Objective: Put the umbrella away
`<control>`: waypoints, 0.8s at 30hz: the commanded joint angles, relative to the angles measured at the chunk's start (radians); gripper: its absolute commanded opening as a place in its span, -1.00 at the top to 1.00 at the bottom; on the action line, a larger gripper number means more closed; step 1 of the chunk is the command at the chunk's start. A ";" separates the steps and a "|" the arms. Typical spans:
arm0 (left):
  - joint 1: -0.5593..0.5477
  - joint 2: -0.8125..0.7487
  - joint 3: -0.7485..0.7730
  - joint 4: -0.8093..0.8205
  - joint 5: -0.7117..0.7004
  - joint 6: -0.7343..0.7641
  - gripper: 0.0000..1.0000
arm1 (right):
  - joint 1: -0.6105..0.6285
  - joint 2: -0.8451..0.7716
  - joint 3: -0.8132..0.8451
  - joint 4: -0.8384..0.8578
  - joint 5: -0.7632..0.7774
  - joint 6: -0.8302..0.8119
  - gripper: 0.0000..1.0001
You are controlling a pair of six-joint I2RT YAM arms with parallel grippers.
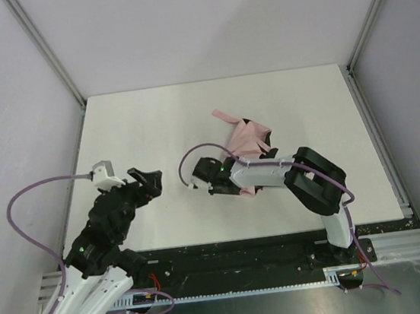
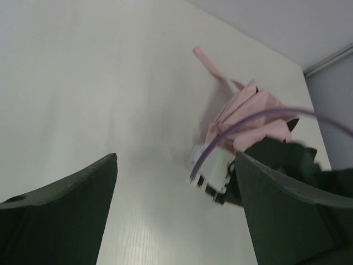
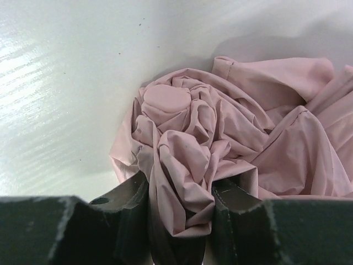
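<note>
The pale pink umbrella (image 1: 250, 141) lies crumpled near the middle of the white table (image 1: 152, 126), with a pink strap (image 1: 224, 116) stretched out to the far left of it. My right gripper (image 3: 179, 212) is shut on a bunched fold of the umbrella's fabric (image 3: 193, 160); in the top view its wrist (image 1: 220, 173) sits over the umbrella's near edge. My left gripper (image 1: 148, 181) is open and empty, left of the right wrist. In the left wrist view the umbrella (image 2: 251, 116) shows ahead, right of centre. The shaft and handle are hidden.
Purple cables (image 1: 38, 189) loop from both arms. Grey walls and metal frame posts (image 1: 363, 31) enclose the table. The black base rail (image 1: 238, 257) runs along the near edge.
</note>
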 commanded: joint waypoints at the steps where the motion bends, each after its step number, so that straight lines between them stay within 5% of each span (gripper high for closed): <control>1: -0.003 0.009 -0.056 -0.084 0.062 -0.219 -0.78 | -0.065 0.140 -0.046 -0.091 -0.663 0.066 1.00; 10: 0.024 0.142 -0.190 -0.022 0.251 -0.532 -0.97 | -0.165 0.182 -0.019 -0.085 -0.899 0.078 1.00; 16: 0.076 0.369 -0.342 0.356 0.539 -0.732 -0.99 | -0.214 0.184 -0.008 -0.083 -0.966 0.081 1.00; 24: 0.065 0.685 -0.341 0.703 0.630 -0.889 -0.99 | -0.241 0.182 0.001 -0.040 -1.009 0.089 1.00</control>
